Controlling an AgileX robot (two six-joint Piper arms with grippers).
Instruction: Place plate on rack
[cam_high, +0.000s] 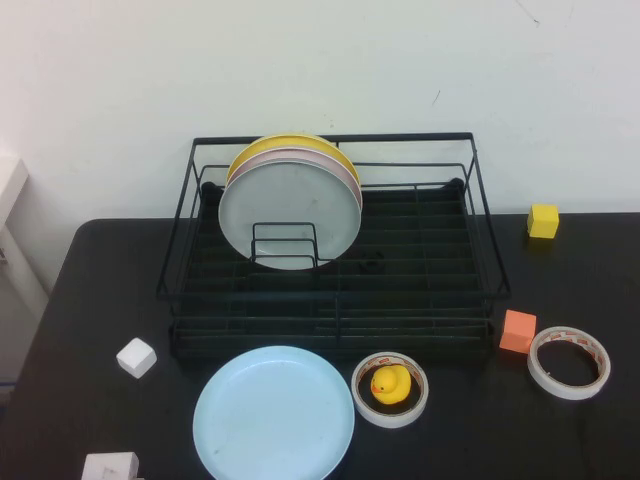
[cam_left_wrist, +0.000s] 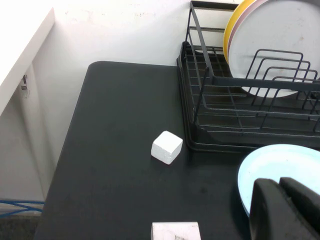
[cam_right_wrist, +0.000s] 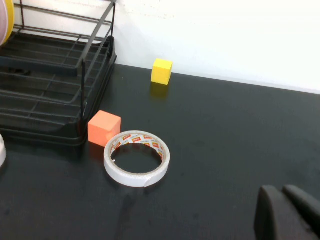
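The light blue plate (cam_high: 273, 414) lies flat on the black table just in front of the black wire rack (cam_high: 335, 290). The rack holds grey-white, pink and yellow plates upright at its back left. Neither arm shows in the high view. In the left wrist view my left gripper (cam_left_wrist: 280, 186) is shut and empty, above the near edge of the blue plate (cam_left_wrist: 280, 165), with the rack (cam_left_wrist: 240, 120) beyond. In the right wrist view my right gripper (cam_right_wrist: 282, 192) is shut and empty over bare table, to the right of the rack (cam_right_wrist: 55, 85).
A tape roll with a yellow duck inside (cam_high: 390, 388) sits right of the blue plate. An orange cube (cam_high: 517, 331), a second tape roll (cam_high: 568, 362) and a yellow cube (cam_high: 543, 221) lie right of the rack. White blocks (cam_high: 136, 357) (cam_high: 110, 467) lie at the left.
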